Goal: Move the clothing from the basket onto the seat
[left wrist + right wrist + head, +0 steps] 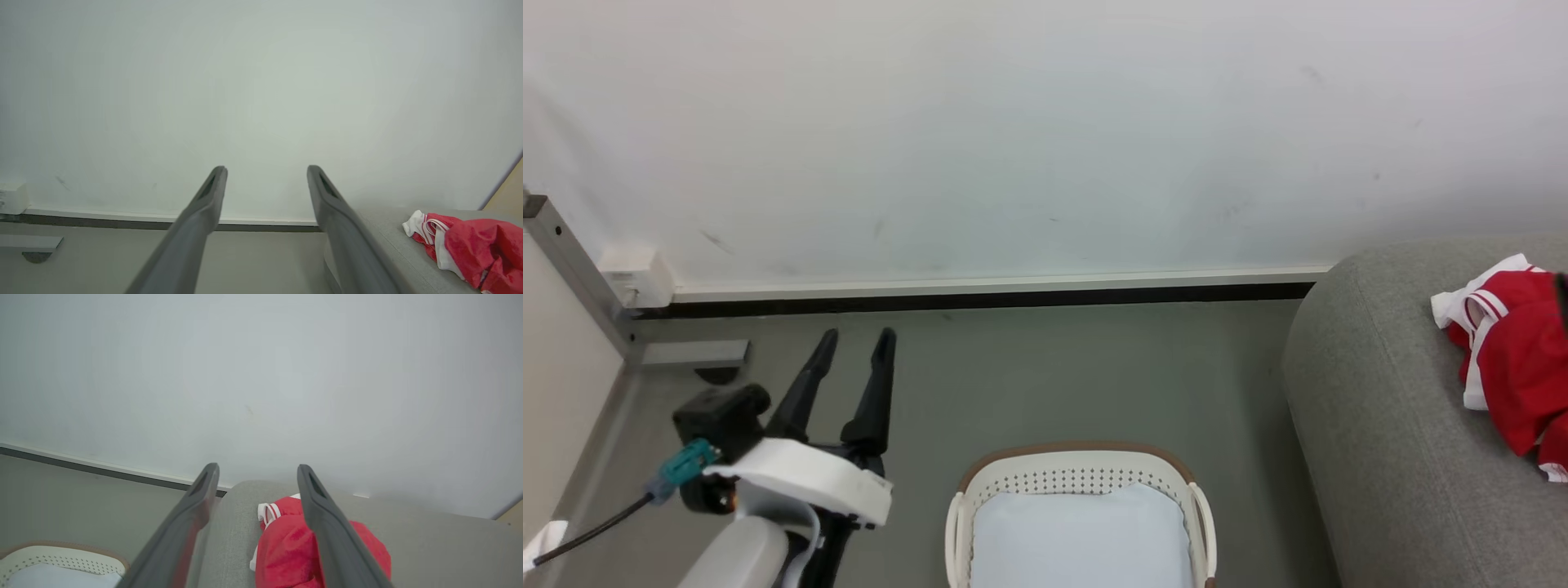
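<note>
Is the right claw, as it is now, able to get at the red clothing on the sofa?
Probably yes: the right claw is open, and the red clothing lies uncovered on the sofa just ahead of its fingers, with nothing between.

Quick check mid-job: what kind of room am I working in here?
Likely a living-room corner, possibly staged: a light-grey fabric sofa by a bare white wall, a cream perforated plastic laundry basket on the grey floor, and red-and-white garments lying on the sofa.

head view downward, wrist views wallward, clothing in all
</note>
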You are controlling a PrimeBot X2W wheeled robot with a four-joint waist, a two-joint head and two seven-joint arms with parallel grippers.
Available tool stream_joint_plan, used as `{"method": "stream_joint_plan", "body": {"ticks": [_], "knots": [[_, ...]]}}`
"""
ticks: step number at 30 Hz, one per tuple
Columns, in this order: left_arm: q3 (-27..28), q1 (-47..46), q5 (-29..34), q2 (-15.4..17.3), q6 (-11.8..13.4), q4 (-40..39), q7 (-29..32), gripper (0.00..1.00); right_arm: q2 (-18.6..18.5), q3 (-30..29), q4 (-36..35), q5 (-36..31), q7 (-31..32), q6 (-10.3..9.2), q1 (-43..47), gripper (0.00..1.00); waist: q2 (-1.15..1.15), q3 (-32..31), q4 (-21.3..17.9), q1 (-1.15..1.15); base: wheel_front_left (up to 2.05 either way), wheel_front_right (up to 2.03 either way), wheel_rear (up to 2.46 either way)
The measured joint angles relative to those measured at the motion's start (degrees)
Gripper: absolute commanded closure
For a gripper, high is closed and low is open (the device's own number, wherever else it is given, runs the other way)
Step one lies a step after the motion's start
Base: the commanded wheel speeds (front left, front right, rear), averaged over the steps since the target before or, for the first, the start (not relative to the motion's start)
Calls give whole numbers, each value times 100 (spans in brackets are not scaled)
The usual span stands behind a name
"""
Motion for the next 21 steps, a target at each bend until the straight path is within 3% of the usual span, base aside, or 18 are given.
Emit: {"method": "stream_joint_plan", "body": {"ticks": [7,10,17,21], "knots": [[727,650,131,-227,-47,67,1,0,948,-23,-264,-470,-1050,0,826,0,0,-15,138,0,0,0,0],[916,855,463,-321,-34,148,0,0,1383,-5,-215,-554,-1608,0,1188,0,0,-56,157,0,0,0,0],[1484,1307,1014,-761,-266,353,1,0,1923,413,271,-474,-3056,0,1730,0,0,-163,193,1,0,0,0],[1756,1407,1469,-965,-334,533,1,0,2048,559,622,-383,-3406,0,1752,0,0,-170,204,1,0,0,0]]}}
